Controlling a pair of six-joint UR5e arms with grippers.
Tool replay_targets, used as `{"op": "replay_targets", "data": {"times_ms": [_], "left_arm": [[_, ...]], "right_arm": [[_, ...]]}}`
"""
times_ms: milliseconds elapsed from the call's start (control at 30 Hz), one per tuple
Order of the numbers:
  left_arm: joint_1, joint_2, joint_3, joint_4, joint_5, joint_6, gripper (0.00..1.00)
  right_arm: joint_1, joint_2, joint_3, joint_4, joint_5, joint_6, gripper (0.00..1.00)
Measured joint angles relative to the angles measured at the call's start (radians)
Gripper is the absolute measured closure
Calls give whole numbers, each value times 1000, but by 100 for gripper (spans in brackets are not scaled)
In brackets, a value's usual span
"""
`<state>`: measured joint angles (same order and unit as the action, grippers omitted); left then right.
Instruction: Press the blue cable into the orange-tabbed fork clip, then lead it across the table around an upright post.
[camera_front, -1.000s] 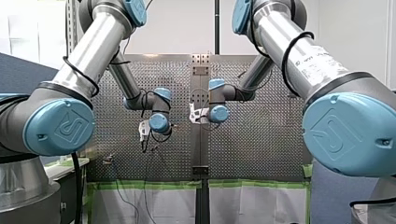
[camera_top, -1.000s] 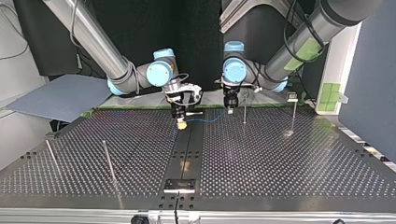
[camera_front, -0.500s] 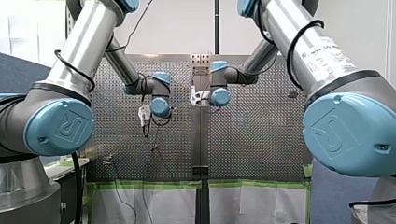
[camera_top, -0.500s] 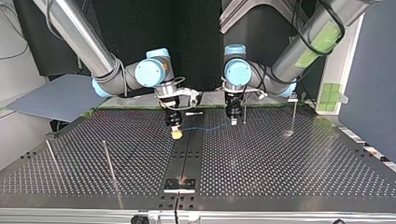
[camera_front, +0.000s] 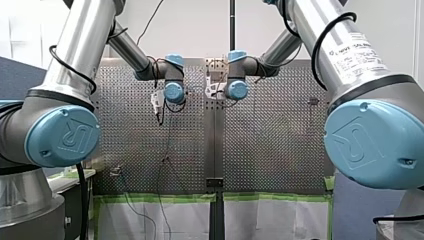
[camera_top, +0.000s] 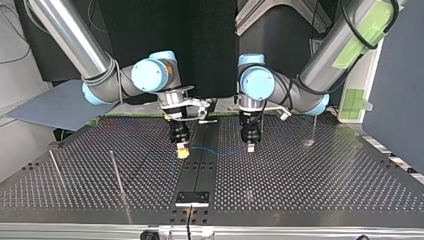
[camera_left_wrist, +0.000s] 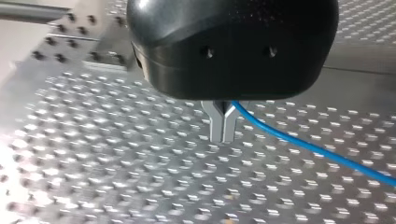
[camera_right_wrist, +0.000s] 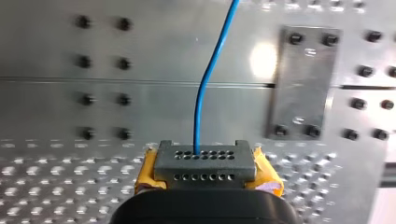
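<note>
Aloft, blue cable (camera_top: 215, 151); pinched by left gripper (camera_top: 250, 147), right gripper (camera_top: 183, 153) holding the grey block at its end

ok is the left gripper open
No, the left gripper is shut, its metal fingers pressed together on the blue cable in the left wrist view.

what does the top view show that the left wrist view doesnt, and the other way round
Only the top view: my right claw with yellow pads, holding the grey block at the blue cable's other end, and two upright posts at the view's left. Only the left wrist view: my left claw's metal fingers closed on the cable, seen close. Both: the cable, my left claw and the perforated table.
</note>
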<state>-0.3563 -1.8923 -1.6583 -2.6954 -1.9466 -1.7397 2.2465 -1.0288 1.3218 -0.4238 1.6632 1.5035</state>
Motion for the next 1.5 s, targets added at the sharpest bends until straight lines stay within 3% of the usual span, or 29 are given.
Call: {"op": "replay_targets", "data": {"times_ms": [500, 1100, 1300, 1500], "left_arm": [[-17, 105, 130, -84, 0, 10, 100], [-22, 102, 166, -101, 9, 25, 100], [-28, 98, 208, -140, 27, 26, 100], [-48, 54, 263, -195, 38, 53, 100]], "right_arm": [[-4, -29, -60, 35, -2, 6, 100], [-38, -98, -94, 65, -2, 37, 100], [-54, -123, -94, 79, -2, 48, 100], [-71, -134, -95, 101, -1, 58, 100]]}}
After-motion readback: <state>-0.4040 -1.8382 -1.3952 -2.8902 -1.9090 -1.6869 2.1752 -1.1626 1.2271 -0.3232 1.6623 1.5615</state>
